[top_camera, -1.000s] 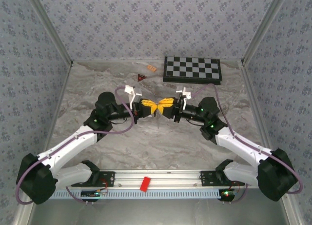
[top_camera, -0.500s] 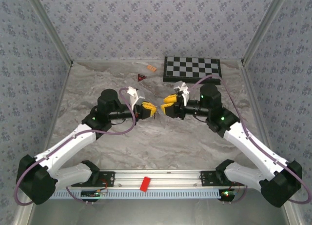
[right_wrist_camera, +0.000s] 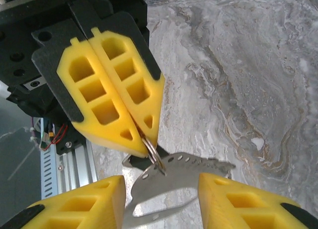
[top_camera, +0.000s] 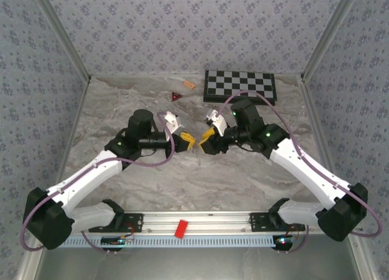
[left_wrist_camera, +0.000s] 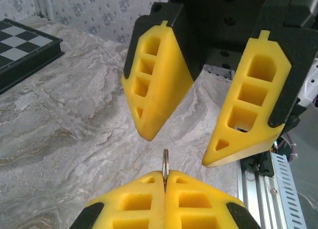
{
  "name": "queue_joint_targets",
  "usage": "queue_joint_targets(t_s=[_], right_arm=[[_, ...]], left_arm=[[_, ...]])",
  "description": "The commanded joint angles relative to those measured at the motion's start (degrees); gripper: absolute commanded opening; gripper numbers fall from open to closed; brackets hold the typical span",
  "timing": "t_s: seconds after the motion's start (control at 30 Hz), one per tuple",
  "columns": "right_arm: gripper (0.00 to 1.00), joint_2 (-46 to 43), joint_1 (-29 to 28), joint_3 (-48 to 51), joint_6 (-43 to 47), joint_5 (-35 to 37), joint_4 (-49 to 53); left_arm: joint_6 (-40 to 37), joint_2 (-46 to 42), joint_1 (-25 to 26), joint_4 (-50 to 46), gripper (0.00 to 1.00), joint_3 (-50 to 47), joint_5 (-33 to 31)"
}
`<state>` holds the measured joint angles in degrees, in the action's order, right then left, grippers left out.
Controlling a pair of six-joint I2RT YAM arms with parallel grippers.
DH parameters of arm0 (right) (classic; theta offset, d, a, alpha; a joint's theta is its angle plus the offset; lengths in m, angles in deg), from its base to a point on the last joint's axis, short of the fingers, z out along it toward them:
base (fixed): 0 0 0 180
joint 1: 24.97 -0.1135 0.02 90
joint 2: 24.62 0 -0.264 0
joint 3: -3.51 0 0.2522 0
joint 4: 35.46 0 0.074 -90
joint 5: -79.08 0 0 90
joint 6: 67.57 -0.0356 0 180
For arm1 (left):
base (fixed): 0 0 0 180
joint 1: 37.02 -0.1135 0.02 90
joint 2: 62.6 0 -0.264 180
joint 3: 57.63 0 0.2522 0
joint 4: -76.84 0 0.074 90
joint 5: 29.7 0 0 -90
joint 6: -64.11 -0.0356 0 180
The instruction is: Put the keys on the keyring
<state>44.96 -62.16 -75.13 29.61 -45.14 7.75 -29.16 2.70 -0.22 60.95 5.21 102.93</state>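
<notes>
Where the keyring [right_wrist_camera: 174, 187] hangs: from a wire ring [right_wrist_camera: 151, 150] pinched in the left hand [right_wrist_camera: 141, 138], above the worktop [right_wrist_camera: 238, 65].
Key [right_wrist_camera: 143, 163]: dark bit beside that ring; threaded or not, unclear.
Left hand: clamped shut on the ring.
Right hand [left_wrist_camera: 184, 148]: partly open, empty.
Progress: probably the threading stage.
Chessboard [top_camera: 239, 85]: bare.

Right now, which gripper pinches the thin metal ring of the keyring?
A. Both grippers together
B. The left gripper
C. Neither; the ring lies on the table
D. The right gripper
B: in the left wrist view the left gripper has its two fingers shut together on the keyring, while the fingers of the right gripper opposite stand partly apart.
</notes>
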Motion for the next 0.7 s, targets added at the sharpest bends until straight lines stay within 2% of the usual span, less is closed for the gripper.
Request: queue_joint_targets(t_s=[0.0, 0.4, 0.67], right_arm=[[0.41, 1.5, -0.6, -3.0, 2.6, 0.1, 4.2], [0.29, 5.7, -1.9, -7.3, 4.4, -1.7, 4.7], [0.28, 6.0, -2.0, -6.0, 5.5, -3.8, 4.7]], left_arm=[[-2.3, 0.1, 0.5, -1.0, 0.00, 2.7, 2.5], [-2.2, -0.3, 0.9, -0.6, 0.00, 2.3, 3.5], [-1.3, -1.5, 0.8, 1.3, 0.00, 1.5, 3.5]])
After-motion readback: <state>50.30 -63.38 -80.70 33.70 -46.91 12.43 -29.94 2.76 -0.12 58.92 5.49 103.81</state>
